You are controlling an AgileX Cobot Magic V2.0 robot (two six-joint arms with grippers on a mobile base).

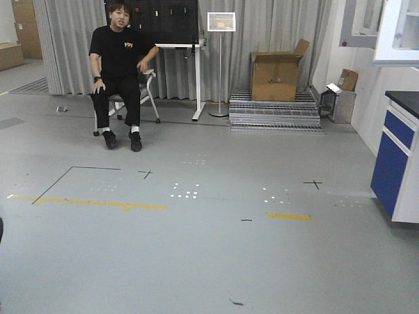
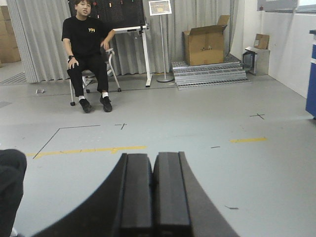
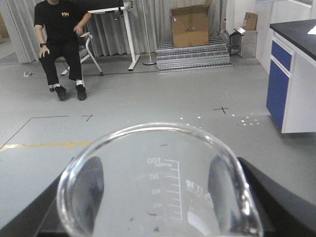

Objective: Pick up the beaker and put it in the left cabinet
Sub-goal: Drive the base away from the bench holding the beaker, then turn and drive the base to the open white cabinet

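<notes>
1. Person (image 1: pixel 121 59) in black clothes, seated on a chair (image 1: pixel 152 98), far left of the room before grey curtains.
2. Yellow tape line (image 1: pixel 91 203) on the grey floor (image 1: pixel 209 261), in front of the person.
3. White desk (image 1: pixel 195 78), just right of the chair.
4. Sign stand (image 1: pixel 220 21), upright beside the desk.
5. Cardboard box (image 1: pixel 275 77), flaps open, resting on stacked metal grating (image 1: pixel 275 116).
6. Blue-fronted bench cupboard (image 1: pixel 393 163) with dark worktop, at the right edge.
7. Left gripper (image 2: pixel 153 160): jaws pressed together, nothing between them, pointing across the floor towards the person.
8. Right gripper (image 3: pixel 158 197): jaws clamped on opposite sides of the beaker (image 3: pixel 163 168).
9. Beaker, clear glass, held off the floor in the right gripper. Its rim faces the wrist camera and printed graduations up to 100 are legible.
</notes>
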